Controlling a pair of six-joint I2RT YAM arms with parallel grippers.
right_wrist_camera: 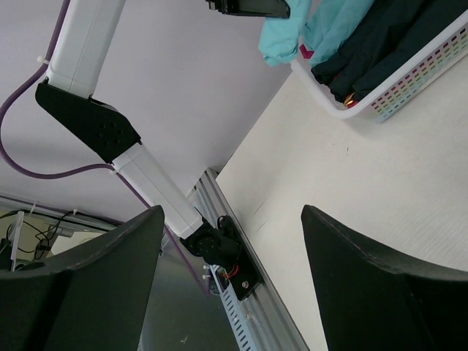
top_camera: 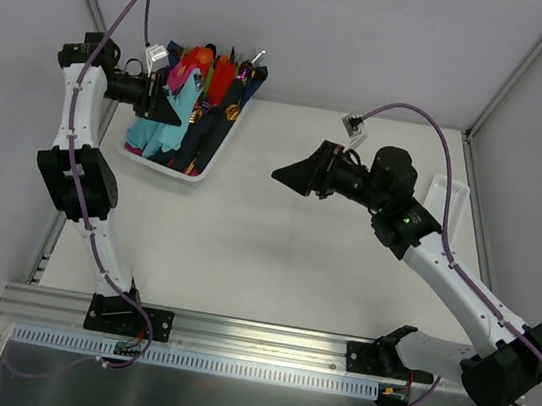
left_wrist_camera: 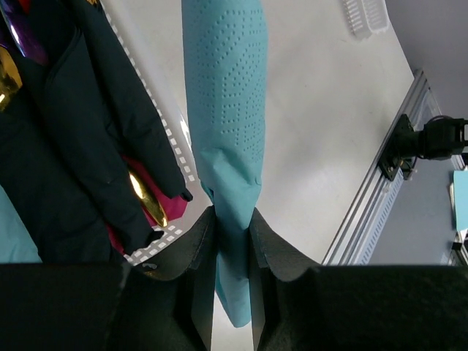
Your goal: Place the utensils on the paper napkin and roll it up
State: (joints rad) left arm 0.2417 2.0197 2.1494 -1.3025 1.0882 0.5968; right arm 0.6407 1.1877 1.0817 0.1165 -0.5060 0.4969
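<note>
Only up close: teal paper napkin (left_wrist_camera: 224, 110) between left jaws.

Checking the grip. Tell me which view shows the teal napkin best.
Left wrist: the teal napkin is close up, pinched between the left fingers. Top external shows it small, partly hidden by that arm over the basket; right wrist catches only a teal corner.

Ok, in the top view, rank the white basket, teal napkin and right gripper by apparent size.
1. Largest by far: white basket.
2-3. The teal napkin and right gripper look about alike. The left gripper hides part of the napkin, and the right gripper is raised nearer the camera, so I won't rank them.
</note>
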